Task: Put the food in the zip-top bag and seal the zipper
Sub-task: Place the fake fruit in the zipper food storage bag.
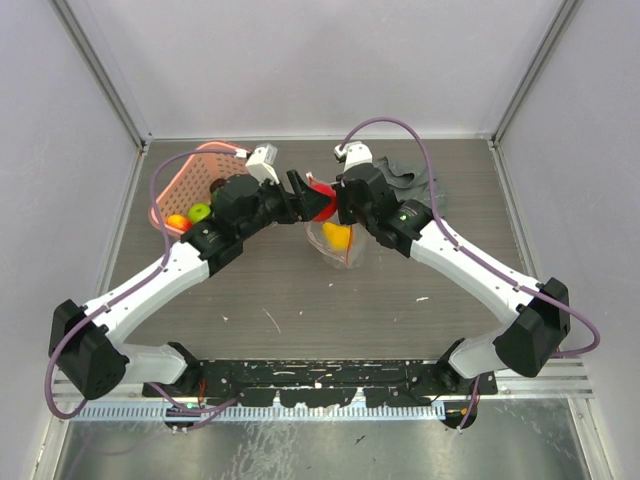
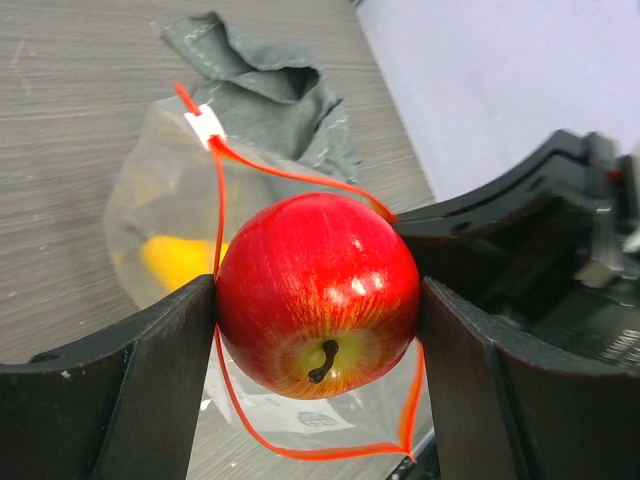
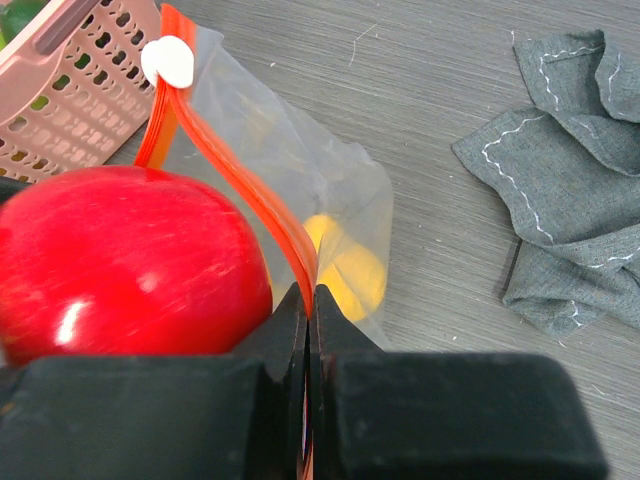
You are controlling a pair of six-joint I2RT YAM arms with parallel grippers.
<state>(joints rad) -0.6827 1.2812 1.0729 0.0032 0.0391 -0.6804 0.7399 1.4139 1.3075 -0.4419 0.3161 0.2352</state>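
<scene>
A glossy red toy apple (image 2: 318, 295) is clamped between the fingers of the left gripper (image 1: 300, 188), at the open mouth of the clear zip-top plastic bag (image 1: 345, 250). The bag's thin red-orange zipper strip (image 3: 280, 232) is pinched between the pressed-together fingers of the right gripper (image 3: 310, 300). 1 yellow toy fruit (image 3: 350, 265) is seen inside the bag.

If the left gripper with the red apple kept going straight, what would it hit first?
Probably the open mouth of the zip-top bag; its zipper loops behind the red apple in the left gripper. A yellow fruit lies inside, though depth is unclear.
</scene>
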